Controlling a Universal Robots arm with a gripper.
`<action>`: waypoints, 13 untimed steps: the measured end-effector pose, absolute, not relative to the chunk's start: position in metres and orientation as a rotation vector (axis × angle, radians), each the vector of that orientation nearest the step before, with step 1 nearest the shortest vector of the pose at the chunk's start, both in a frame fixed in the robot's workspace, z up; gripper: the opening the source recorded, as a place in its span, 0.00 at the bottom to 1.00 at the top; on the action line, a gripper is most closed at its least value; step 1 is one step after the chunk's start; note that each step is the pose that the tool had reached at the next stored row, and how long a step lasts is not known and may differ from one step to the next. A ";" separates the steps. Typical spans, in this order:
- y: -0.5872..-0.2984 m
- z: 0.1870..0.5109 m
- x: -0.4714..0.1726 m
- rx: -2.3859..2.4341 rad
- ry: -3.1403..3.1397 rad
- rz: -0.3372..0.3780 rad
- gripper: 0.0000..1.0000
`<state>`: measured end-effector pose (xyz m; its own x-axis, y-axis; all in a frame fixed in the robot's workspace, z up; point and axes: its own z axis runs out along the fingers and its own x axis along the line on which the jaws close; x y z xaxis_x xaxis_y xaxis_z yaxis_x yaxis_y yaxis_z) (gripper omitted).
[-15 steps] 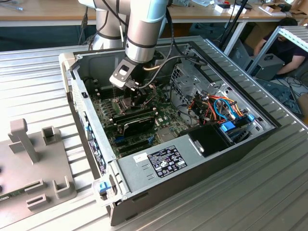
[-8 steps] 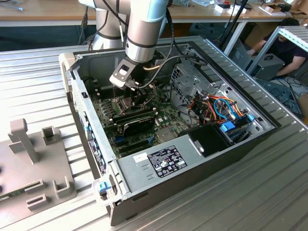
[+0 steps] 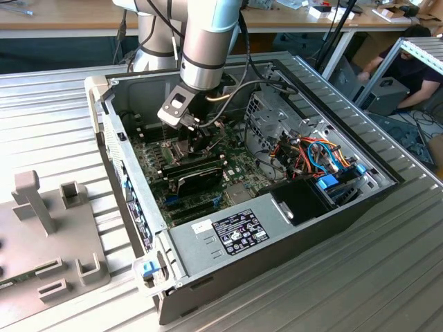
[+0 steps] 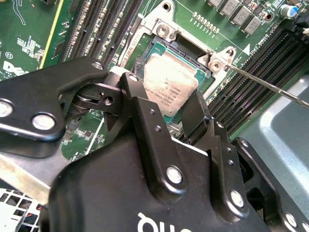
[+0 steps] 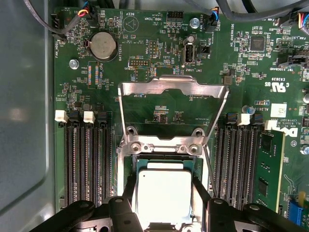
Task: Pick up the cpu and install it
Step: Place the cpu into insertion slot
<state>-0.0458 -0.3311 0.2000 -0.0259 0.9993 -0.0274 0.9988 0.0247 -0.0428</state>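
cpu [image 5: 164, 198] 1; gripper [image 4: 168, 95] 1; socket frame [image 5: 171, 87] 1; coin battery [image 5: 104, 46] 1; computer case [image 3: 297, 245] 1; person [image 3: 415, 66] 1

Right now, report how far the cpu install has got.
Done: the cpu is set down in the socket, and the socket frame stands hinged open. In hand: the pincer is open over the cpu in the open socket. Whether it is fully seated cannot be told. Left: the frame is not closed over it.

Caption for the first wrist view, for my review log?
The gripper is open over the cpu in the socket, with the metal socket frame hinged open on the motherboard.
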 end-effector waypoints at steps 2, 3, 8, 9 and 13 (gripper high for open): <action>-0.331 0.200 -0.046 -2.185 -2.241 0.078 0.55; -0.331 0.200 -0.046 -2.185 -2.241 0.078 0.55; -0.331 0.199 -0.046 -2.185 -2.241 0.078 0.55; -0.331 0.199 -0.046 -2.185 -2.241 0.078 0.55; -0.331 0.199 -0.046 -2.185 -2.241 0.078 0.55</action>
